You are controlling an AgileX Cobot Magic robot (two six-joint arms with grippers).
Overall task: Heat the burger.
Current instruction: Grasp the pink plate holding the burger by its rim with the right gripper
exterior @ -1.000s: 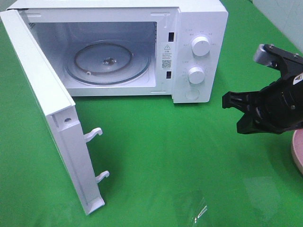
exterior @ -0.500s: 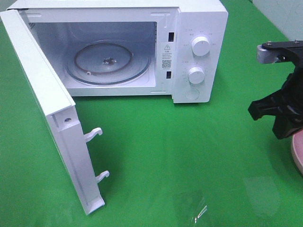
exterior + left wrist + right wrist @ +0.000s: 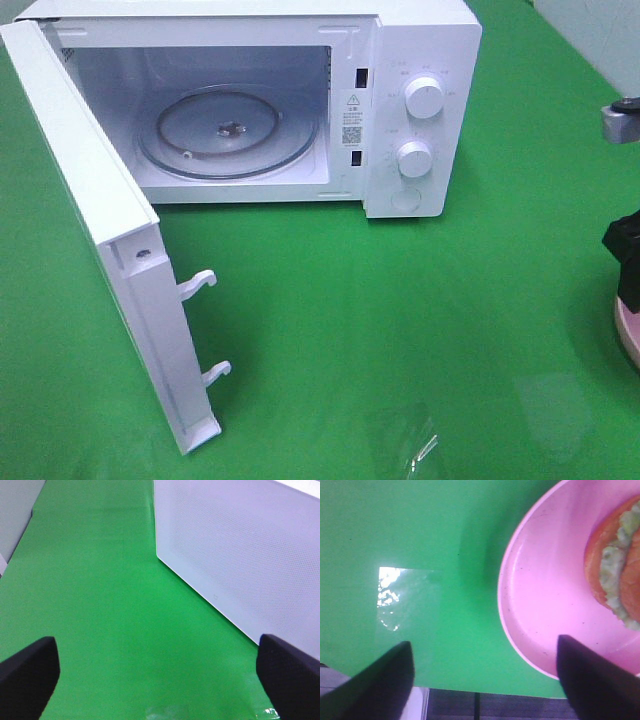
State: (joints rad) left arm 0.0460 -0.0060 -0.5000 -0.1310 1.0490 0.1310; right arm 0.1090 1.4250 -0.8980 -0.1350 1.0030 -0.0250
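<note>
Fingers (image 3: pixel 380 685) of the right tool (image 3: pixel 485 680) stand wide apart with nothing between them, one over the green desk (image 3: pixel 420 540) and the other over the rim of the pink plate (image 3: pixel 530 630). Only the right wrist view shows the burger (image 3: pixel 620 565), which lies on that plate, apart from the tool, with its lettuce and orange-brown bun showing. From the high camera the same tool is merely a black shape at the right edge, above a sliver of the plate. The left tool (image 3: pixel 157 685), seen only by its own wrist camera, is likewise spread wide and empty, hovering over the desk beside the outer face of the microwave door (image 3: pixel 240 555). The high view alone shows the white microwave (image 3: pixel 420 100) at the far side, its door swung open to the left and the glass turntable (image 3: pixel 230 130) visible inside.
</note>
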